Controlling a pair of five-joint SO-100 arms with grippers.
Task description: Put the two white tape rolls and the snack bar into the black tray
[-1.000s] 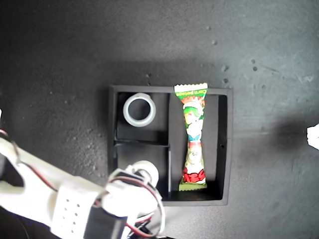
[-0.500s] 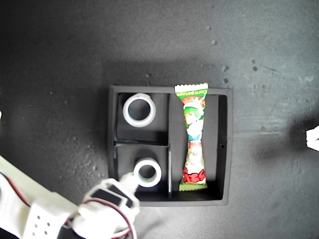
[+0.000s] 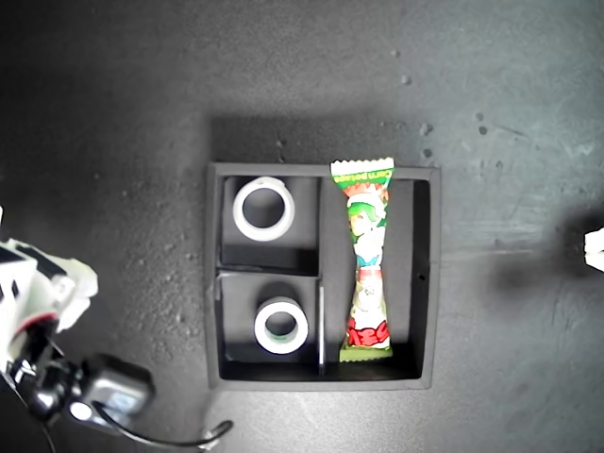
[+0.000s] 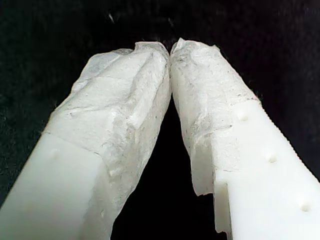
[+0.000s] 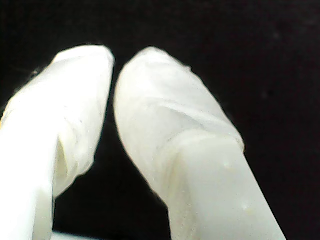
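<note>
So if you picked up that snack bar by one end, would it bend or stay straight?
Probably it would sag a little. The snack bar has a thin crimped wrapper pinched narrow in the middle, so it looks soft there. It seems light for its length, and the shiny wrapper could be slippery. It lies in the tray with one end propped on the rim, so it shouldn't roll.

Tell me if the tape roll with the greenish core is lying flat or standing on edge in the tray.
Lying flat. The exterior view looks straight down through the hole of the greenish-core roll, resting in a small compartment of the black tray.

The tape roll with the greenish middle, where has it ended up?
That tape roll lies flat in the black tray's lower small compartment in the exterior view, on that view's left of the snack bar and below the plain white roll.
</note>
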